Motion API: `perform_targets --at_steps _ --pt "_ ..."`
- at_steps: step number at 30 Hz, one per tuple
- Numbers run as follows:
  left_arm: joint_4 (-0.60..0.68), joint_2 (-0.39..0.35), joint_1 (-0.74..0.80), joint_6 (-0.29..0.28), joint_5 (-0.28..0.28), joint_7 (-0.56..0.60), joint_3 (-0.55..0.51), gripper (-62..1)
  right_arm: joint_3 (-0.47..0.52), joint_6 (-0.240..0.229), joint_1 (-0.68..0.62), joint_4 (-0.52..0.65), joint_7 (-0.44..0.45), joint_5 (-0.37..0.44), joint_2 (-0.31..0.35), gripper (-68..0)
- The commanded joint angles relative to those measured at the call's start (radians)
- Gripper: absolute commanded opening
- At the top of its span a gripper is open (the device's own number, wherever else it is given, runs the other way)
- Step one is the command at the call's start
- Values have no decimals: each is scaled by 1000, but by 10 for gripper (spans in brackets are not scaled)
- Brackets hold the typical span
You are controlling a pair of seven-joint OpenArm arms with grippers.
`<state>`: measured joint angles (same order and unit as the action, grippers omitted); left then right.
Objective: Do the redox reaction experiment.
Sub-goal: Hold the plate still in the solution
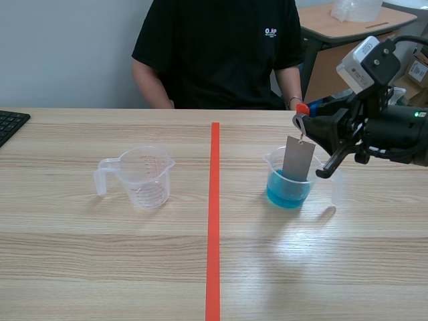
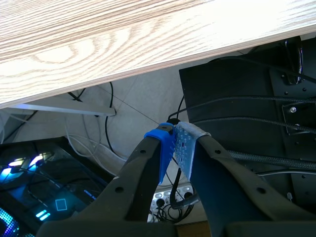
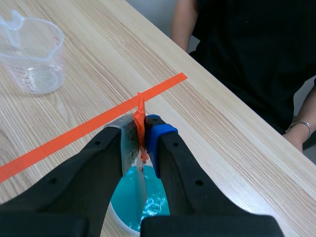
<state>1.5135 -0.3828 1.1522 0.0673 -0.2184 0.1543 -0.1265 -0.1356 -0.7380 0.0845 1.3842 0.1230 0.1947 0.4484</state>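
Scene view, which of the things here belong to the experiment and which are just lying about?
For the job:
- cup of blue liquid
- grey metal plate, hanging into that cup
- orange clip holding the plate
- right pincer, shut on the clip
- empty measuring cup, probably

Just about:
- keyboard
- desk behind the person

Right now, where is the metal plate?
In the scene view, the metal plate hangs right of the tape line from an orange tab in the right pincer, its lower end inside the cup of blue liquid.
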Motion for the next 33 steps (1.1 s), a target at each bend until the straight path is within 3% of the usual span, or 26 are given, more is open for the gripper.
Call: perform_targets --at_steps 1,33 --pt "9 3 3 -3 -6 12 3 -562 2 -8 18 3 6 -13 11 -660" --pt "9 3 3 -3 -6 2 3 -562 2 -8 18 2 7 -16 11 -660"
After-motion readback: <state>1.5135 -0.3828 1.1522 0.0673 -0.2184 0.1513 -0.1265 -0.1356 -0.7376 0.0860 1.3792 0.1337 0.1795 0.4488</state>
